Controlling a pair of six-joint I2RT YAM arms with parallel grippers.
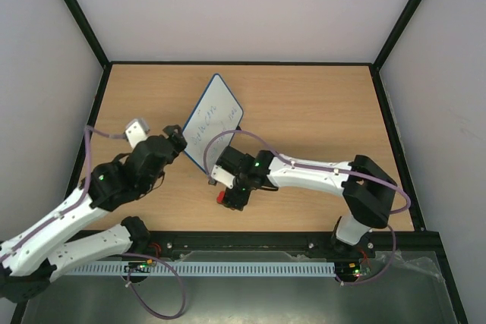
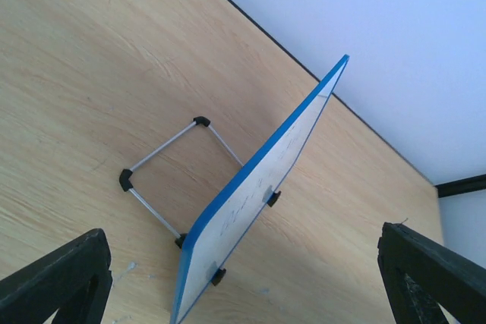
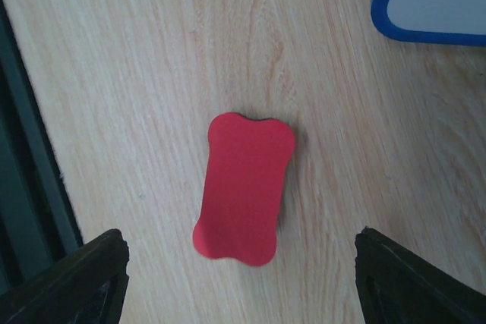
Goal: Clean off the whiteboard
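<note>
Right wrist: my right jaws gape over the red eraser [image 3: 243,187] on the worktop [image 3: 106,73], left jaws open too, and a skewed pinch could skid it into the propped whiteboard [image 1: 215,117] nearby.

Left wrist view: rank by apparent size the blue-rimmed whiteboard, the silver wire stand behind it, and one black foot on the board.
1. Blue-rimmed white rectangular whiteboard, seen edge-on yet largest.
2. Silver wire stand with black corner caps.
3. Small black foot on the board, smallest.
Nearness does not upset this order.
</note>
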